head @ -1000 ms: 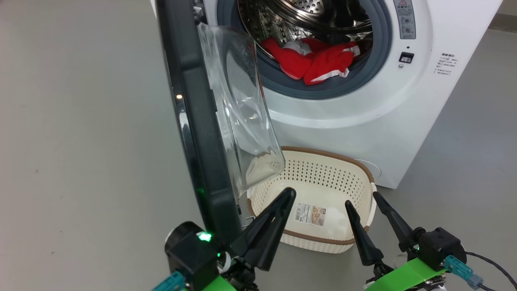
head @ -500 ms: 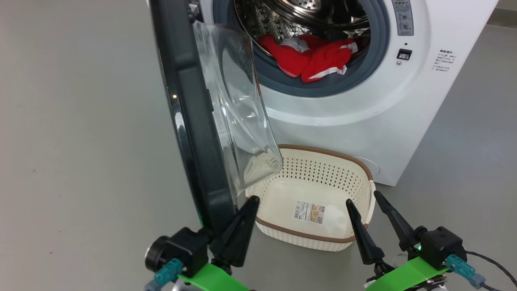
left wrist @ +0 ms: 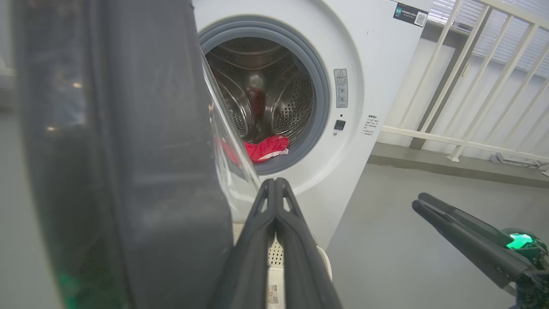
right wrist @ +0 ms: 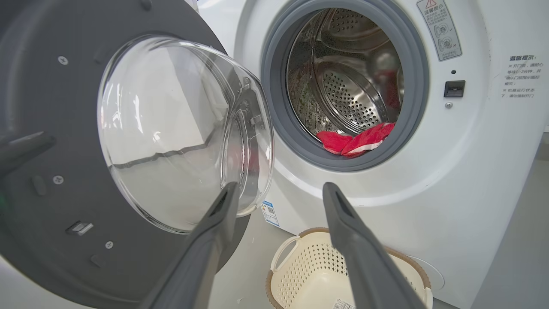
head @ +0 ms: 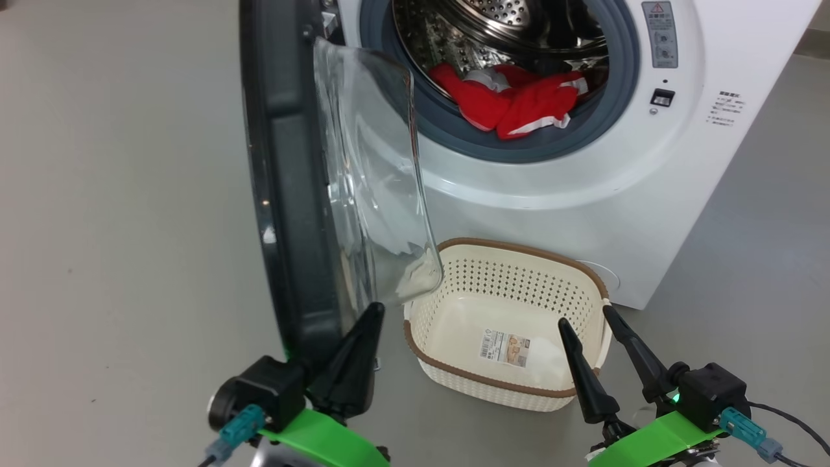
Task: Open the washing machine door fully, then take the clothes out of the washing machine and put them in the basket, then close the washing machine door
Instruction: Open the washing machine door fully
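Head view: washing machine door (head: 292, 194) edge-on just left of clenched left end effector (head: 373, 310), empty basket (head: 519, 250) just ahead of released right end effector (head: 585, 316); left wrist view: door probably not fully back; right wrist view: clothes (right wrist: 356, 141) ahead in washing machine (right wrist: 472, 171), unloading and closing pending.

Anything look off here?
Nothing spilled or damaged. One oddity: the washing machine door stands only part open, its glass bowl apparently overhanging the left end of the basket. The clothes lie at the mouth of the drum.

Left end effector (head: 375, 310) pinched closed, right end effector (head: 585, 316) spread wide, both low.
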{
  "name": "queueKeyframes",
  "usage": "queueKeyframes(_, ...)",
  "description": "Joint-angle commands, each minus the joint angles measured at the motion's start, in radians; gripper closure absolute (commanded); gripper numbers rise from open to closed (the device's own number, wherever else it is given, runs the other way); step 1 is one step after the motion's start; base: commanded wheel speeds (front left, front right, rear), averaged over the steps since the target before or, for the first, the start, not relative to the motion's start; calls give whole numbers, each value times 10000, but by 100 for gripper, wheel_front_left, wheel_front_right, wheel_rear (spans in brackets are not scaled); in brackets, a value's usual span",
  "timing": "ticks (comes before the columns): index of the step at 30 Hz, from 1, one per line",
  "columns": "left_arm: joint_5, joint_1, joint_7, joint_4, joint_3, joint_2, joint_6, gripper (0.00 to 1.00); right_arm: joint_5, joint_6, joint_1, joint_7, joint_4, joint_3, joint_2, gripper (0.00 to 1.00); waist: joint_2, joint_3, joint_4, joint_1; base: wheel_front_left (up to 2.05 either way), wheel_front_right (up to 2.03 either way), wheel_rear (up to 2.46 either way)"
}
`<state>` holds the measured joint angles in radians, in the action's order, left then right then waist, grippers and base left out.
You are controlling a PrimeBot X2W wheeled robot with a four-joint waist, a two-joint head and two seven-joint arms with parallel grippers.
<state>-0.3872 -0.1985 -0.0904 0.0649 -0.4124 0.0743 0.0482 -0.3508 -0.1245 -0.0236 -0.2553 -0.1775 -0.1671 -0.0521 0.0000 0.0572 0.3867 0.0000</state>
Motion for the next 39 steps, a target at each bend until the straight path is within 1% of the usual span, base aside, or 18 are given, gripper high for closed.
queueKeyframes(1,-84,-199,-126,-176,674,300,294,100,-19,-62,-226,-65,249,-206,18,0,0,-25,88,0,0,0,0)
queueKeyframes(10,-284,216,-308,-208,1250,547,720,100,62,-62,-129,-65,246,-287,18,0,0,-25,592,0,0,0,0)
queueKeyframes(16,-319,279,-459,-138,1668,821,954,100,176,-62,-143,-65,221,-339,18,0,0,30,766,0,0,0,0)
queueKeyframes(27,-617,65,-804,448,2450,1077,1277,100,477,-62,-258,-65,127,-422,18,0,0,309,706,0,0,0,0)
queueKeyframes(32,-660,-105,-1013,830,2761,1124,1513,100,592,-62,-290,-65,41,-407,18,0,0,423,649,0,0,0,0)
queueKeyframes(39,-755,-415,-1249,1401,3083,1167,1645,100,696,-62,-422,-65,-103,-451,18,0,0,586,618,0,0,0,0)
